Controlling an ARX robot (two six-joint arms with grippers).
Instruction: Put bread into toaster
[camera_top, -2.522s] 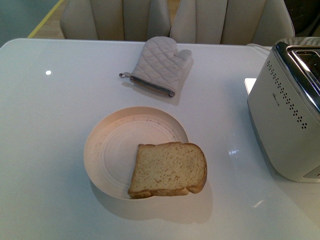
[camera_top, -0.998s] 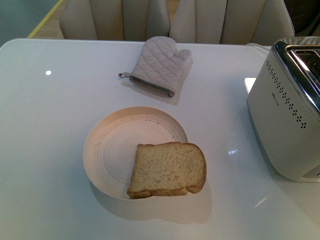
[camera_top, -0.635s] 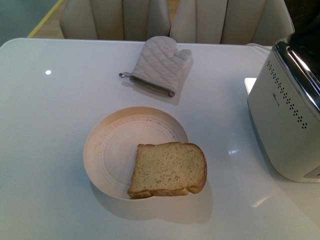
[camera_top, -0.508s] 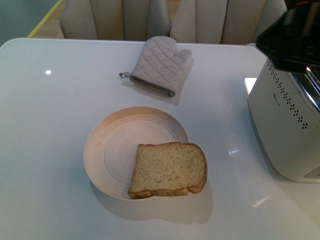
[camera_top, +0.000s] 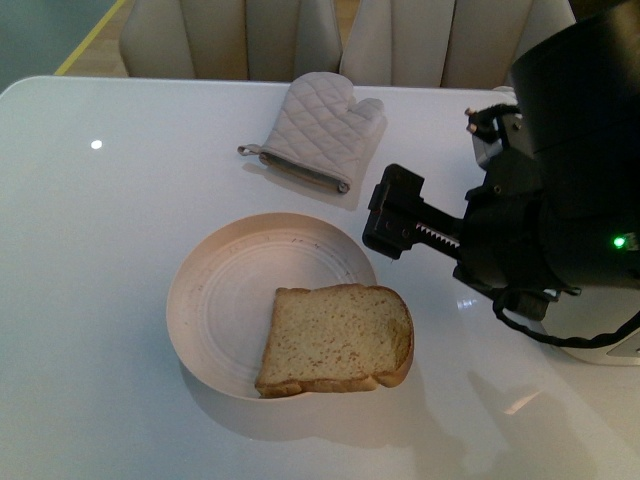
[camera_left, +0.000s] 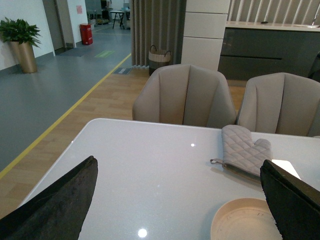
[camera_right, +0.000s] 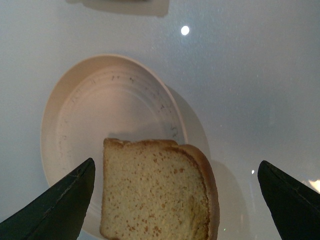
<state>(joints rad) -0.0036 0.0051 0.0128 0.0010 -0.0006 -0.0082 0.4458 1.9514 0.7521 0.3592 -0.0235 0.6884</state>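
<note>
The tan speckled bread slice (camera_top: 338, 340) lay flat on the near-right part of the round cream plate (camera_top: 215, 300), long axis left-right, rounded top pointing right. The right pincer (camera_right: 177, 200) hung spread wide by the plate's far-right rim; the left pincer (camera_left: 177, 200) also gaped.

Bread (camera_top: 338, 338) lies on the front right of a plate (camera_top: 225, 290) mid-worktop (camera_top: 100, 250); an oven mitt (camera_top: 318, 130) sits behind, chairs (camera_top: 230, 40) beyond, toaster (camera_top: 612, 352) far right.

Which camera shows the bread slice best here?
Front view: the whole bread lies unobstructed on the plate. The right wrist view crops the bread at one end; the left wrist view misses it.
</note>
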